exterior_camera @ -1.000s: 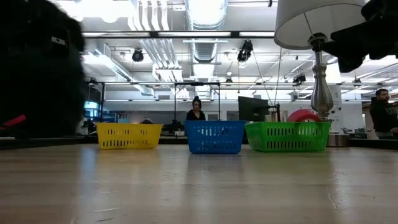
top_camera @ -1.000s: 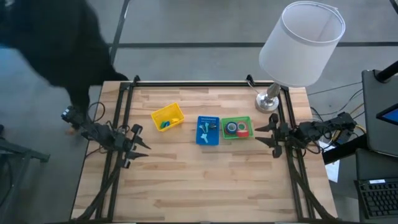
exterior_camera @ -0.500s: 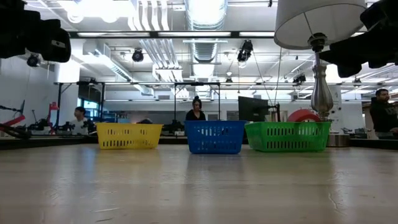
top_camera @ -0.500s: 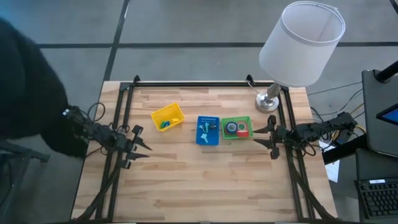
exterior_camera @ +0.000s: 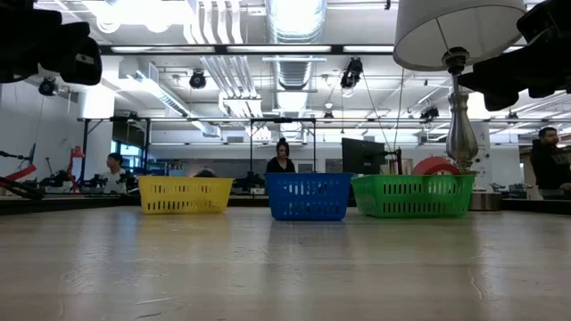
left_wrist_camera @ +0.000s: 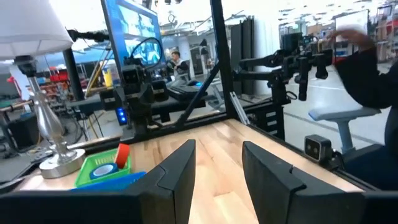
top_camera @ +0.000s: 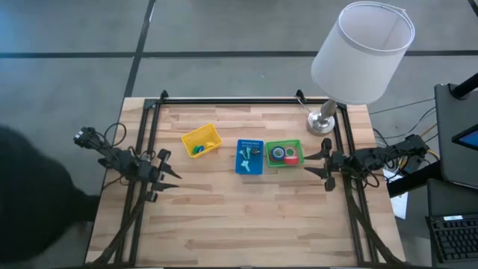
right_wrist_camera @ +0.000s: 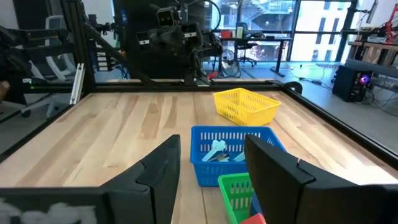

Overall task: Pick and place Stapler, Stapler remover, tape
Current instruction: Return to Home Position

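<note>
**Closing stage, as judged.** Nothing lies loose around the green basket (top_camera: 284, 143), so only parking the arms seems to remain, and that calls for no grasp. The tape (top_camera: 278, 154) sits inside that basket as small rings with pale centres: one blue, with red beside it. The right gripper (top_camera: 309, 165) hangs just beside the basket, fingers spread and empty. The left gripper (top_camera: 173, 175) is well apart from it, beyond the blue basket (top_camera: 249, 141), likewise spread and empty.
</note>
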### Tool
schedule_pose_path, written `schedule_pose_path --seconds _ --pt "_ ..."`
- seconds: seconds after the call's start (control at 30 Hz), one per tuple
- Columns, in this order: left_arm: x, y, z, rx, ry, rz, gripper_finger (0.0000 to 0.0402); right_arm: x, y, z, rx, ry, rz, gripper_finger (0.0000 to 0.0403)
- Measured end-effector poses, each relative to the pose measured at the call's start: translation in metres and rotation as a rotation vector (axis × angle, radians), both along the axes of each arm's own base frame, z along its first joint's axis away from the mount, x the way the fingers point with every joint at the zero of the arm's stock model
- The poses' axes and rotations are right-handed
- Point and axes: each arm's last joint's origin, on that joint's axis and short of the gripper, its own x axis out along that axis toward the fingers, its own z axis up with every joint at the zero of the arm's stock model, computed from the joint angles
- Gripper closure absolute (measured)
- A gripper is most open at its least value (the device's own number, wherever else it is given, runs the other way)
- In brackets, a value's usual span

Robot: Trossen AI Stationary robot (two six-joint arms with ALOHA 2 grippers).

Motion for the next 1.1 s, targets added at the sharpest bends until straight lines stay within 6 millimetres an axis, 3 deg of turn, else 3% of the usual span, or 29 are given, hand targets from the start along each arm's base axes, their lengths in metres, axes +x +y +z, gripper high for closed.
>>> schedule_pose_path --seconds 0.47,1.1 --pt "0.0001 -0.0001 -0.0004 -0.059 0.023 -0.006 0.0266 0.0000 0.0000 0.0000 -0.001 0.000 0.000 0.0243" --pt "0.0001 -0.0001 -0.0003 -0.061 0.022 -0.008 0.0266 0.0000 0.0000 0.0000 0.003 0.000 -0.001 0.0230"
